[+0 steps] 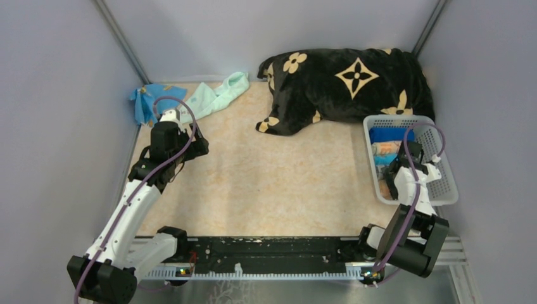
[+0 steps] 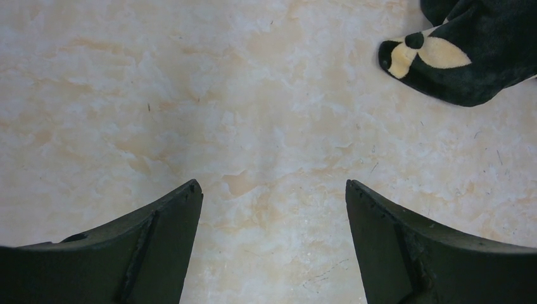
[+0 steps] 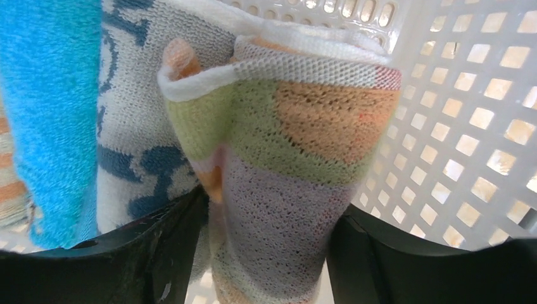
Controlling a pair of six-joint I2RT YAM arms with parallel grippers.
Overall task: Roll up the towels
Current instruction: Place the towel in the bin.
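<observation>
Hanging inside the white plastic basket [image 1: 446, 180] at the table's [image 1: 266, 183] right edge, my right gripper [image 3: 269, 206] straddles a rolled pastel-striped towel [image 3: 278, 126], one finger on each side. I cannot tell whether they press it or merely flank it. A bright blue towel [image 3: 50, 95] and a grey-blue patterned towel [image 3: 136, 120] sit just beside it. My left gripper [image 2: 272, 190], jaws spread wide, hovers over marbled tabletop near the black flowered blanket [image 1: 354, 82]. A mint green towel [image 1: 218, 95] and a blue printed towel [image 1: 144, 101] lie crumpled in the far left corner.
</observation>
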